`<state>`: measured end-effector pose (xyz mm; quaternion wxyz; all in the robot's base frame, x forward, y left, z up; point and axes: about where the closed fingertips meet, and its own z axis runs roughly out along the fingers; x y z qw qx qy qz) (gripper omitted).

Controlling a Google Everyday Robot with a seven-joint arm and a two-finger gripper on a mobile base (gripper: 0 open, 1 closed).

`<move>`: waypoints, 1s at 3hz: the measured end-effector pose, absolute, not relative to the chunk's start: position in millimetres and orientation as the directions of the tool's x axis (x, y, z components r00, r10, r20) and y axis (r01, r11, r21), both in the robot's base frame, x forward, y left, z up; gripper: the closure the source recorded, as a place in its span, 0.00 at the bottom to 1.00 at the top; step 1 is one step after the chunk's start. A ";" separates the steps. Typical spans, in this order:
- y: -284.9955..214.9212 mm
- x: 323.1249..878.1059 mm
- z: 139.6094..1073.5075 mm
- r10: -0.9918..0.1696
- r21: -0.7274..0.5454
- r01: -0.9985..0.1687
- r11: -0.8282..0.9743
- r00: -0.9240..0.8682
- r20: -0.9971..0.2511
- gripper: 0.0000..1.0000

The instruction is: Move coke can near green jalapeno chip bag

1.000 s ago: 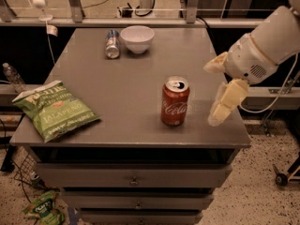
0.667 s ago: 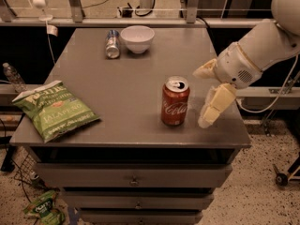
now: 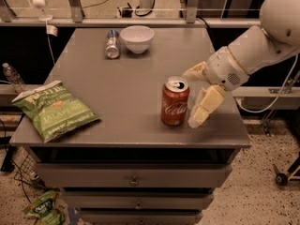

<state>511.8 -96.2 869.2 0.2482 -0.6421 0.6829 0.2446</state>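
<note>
**Just beside the can, fingers spread**

Seen from the one camera view, the coke can (image 3: 175, 102) stands upright near the front right of the grey table (image 3: 126, 74). It is a smooth red metal cylinder with white script and a dull silver top. The gripper (image 3: 191, 97) sits just to the can's right, its two pale, blocky fingers (image 3: 206, 108) splayed wide and holding nothing. One points toward the can's top and the other angles down to the tabletop by its base. Whether either fingertip touches the can is hard to tell. Behind the gripper, the rounded white arm (image 3: 255, 48) runs up and out of the picture's right edge.

Well apart from the can, at the table's front left corner, lies the green jalapeno chip bag (image 3: 55, 110). It is crinkly and light green, and one corner hangs past the table edge. At the back are a glossy white bowl (image 3: 137, 38) and, just beside it, a silver-and-blue can (image 3: 112, 43) standing upright. Below the tabletop are flat drawer fronts (image 3: 133, 179) with small knobs. A smaller green bag (image 3: 44, 210) lies on the speckled floor, partly cut off.
</note>
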 end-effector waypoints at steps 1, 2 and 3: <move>-90.5 509.8 874.5 -0.747 0.009 -0.999 0.041 -0.037 -0.664 0.00; -78.4 508.3 881.7 -0.746 0.003 -1.000 0.013 -0.012 -0.666 0.02; -73.1 508.1 883.2 -0.743 0.001 -1.000 0.004 -0.004 -0.669 0.25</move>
